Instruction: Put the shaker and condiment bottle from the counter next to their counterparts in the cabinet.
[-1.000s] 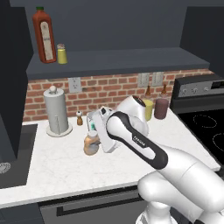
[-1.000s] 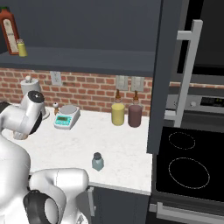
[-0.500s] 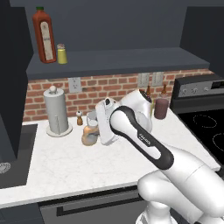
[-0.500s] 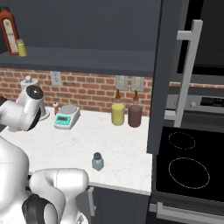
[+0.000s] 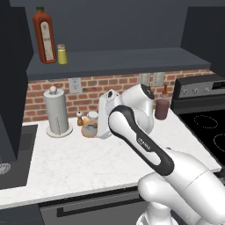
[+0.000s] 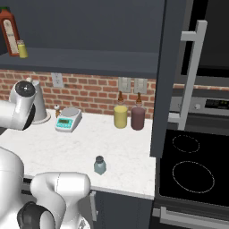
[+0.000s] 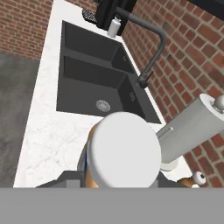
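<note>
The gripper is closed on the condiment bottle, the peach-orange one with the pale cap; in the hand view that cap sits just ahead of the jaws, and the bottle seems to hang clear of the counter, though contact with it cannot be ruled out. The bottle's long axis stands roughly upright, and the jaws take it from the side, so it should travel cap-up. What the coming move likely turns on is height: the cabinet shelf lies well above the jaws and a little to their left, and the tall red bottle with the small yellow shaker beside it stands near that shelf's left end. The paper towel holder and the little pepper mill sit close beside the jaws at counter level. The teal shaker rests far off to the jaws' right, near the counter's front edge, not yet taken.
</note>
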You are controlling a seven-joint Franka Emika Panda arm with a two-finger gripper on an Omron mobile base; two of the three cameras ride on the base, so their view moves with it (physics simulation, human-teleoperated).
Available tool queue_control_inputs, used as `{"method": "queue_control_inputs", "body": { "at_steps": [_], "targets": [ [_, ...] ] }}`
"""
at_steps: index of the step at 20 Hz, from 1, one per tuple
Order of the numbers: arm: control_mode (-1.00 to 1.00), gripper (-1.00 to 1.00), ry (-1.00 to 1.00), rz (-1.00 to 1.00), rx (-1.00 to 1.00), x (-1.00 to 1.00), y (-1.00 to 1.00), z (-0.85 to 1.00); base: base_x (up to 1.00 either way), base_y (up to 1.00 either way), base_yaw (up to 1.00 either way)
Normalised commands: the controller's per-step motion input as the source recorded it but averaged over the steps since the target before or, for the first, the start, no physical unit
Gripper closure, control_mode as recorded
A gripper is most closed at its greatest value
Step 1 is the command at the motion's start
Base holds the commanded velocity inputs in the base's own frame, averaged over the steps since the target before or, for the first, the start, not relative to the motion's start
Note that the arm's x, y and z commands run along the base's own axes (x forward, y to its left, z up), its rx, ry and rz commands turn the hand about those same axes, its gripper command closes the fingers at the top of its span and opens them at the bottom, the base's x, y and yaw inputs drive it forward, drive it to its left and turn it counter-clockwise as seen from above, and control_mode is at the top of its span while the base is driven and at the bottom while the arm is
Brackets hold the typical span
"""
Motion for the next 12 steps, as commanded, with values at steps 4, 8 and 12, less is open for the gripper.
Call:
{"method": "queue_control_inputs", "body": {
  "at_steps": [4,8,12],
  "targets": [
    [-1.00,1.00,0.02,-0.18,0.03,0.00,0.00,0.43,0.00,0.00,0.00],
    [-1.00,1.00,0.07,-0.15,0.04,0.00,0.00,0.46,0.00,0.00,0.00],
    [-1.00,1.00,0.18,-0.05,0.00,0.00,0.00,0.37,0.00,0.00,0.00]
  ]
}}
